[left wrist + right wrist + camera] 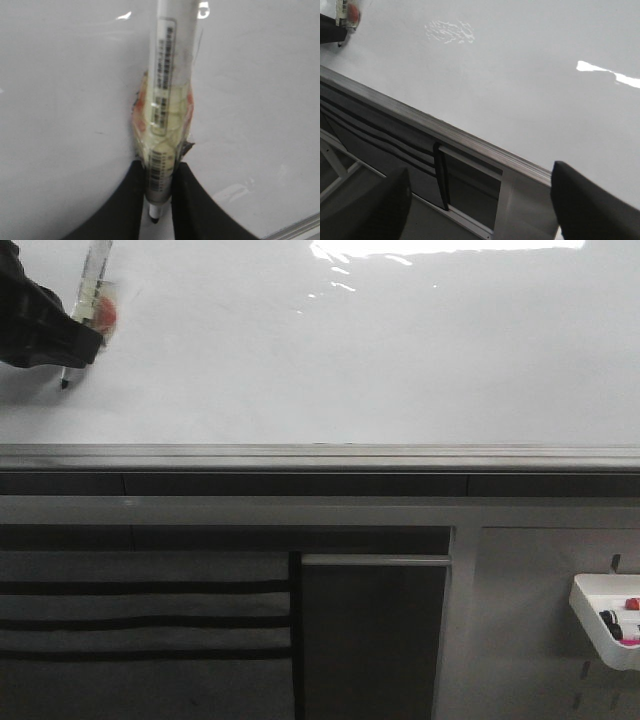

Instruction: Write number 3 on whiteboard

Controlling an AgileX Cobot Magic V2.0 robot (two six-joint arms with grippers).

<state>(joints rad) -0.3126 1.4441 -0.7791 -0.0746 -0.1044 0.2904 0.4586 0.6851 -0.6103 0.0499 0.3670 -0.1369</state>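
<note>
The whiteboard (350, 350) is a large glossy white panel with glare and a grey metal edge rail (320, 455). No drawn number 3 shows on it in any view. My left gripper (66, 352) is at the board's far left, shut on a marker (92, 295) wrapped in tape. In the left wrist view the marker (167, 100) is clamped between the black fingers (127, 205) and its black tip (155, 218) points at the board. My right gripper (477, 200) is open and empty, off the board near its rail (445, 132).
Below the rail is a grey frame with dark slatted panels (140, 610). A grey perforated panel at the lower right carries a small white tray (608, 618) with small items in it.
</note>
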